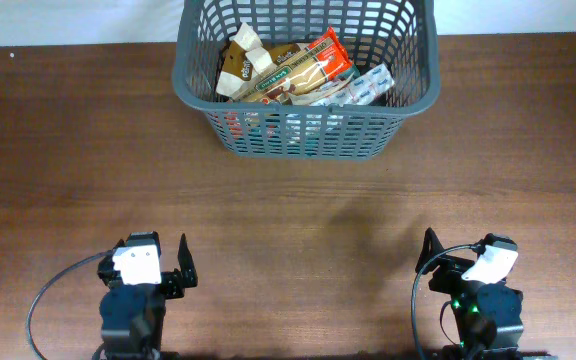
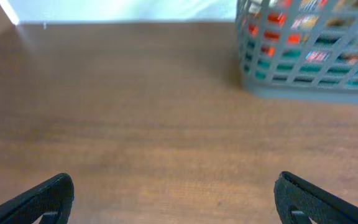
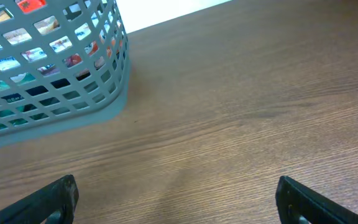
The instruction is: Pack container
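The container [image 1: 308, 140] is a dark grey lattice basket at the far middle of the table, with several snack packets [image 1: 298, 72] piled inside. It also shows in the left wrist view [image 2: 309, 87] at the upper right and in the right wrist view [image 3: 61, 118] at the upper left. My left gripper [image 1: 158, 262] sits near the front edge at the left, open and empty, its jaws wide over bare wood [image 2: 174, 199]. My right gripper [image 1: 458, 262] sits near the front edge at the right, open and empty [image 3: 176, 199].
The wooden table [image 1: 298, 220] runs between the grippers and the basket. A white wall or surface borders the table's far edge [image 1: 68, 20]. Black cables loop beside each arm base.
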`<state>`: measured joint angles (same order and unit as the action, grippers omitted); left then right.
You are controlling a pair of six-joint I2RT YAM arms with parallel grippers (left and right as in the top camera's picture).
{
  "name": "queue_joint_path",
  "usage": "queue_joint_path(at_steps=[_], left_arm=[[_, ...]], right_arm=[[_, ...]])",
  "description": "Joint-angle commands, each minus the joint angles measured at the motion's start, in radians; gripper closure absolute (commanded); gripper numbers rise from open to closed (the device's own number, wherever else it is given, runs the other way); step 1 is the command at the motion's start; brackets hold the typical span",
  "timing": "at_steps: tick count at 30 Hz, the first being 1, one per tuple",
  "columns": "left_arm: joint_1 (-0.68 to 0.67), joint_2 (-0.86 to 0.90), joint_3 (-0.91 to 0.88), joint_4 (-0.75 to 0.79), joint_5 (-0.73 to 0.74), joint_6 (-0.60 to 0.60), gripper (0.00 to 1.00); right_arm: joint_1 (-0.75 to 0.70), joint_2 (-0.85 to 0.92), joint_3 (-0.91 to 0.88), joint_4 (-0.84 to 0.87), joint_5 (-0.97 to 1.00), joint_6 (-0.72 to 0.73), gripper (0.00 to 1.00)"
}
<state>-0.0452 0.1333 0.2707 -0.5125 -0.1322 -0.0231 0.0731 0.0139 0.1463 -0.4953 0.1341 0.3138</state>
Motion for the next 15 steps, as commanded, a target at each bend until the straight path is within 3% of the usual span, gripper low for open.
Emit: queue_joint_path(at_steps=[1,15], left_arm=[[-0.014,-0.064,-0.008,0.003,-0.007,0.012,0.01],[-0.018,-0.128,-0.009,-0.108,-0.007,0.012,0.01]], right_arm=[[0.005,-0.010,-0.008,0.000,0.016,0.006,0.01],[0.005,-0.010,-0.008,0.000,0.016,0.006,0.01]])
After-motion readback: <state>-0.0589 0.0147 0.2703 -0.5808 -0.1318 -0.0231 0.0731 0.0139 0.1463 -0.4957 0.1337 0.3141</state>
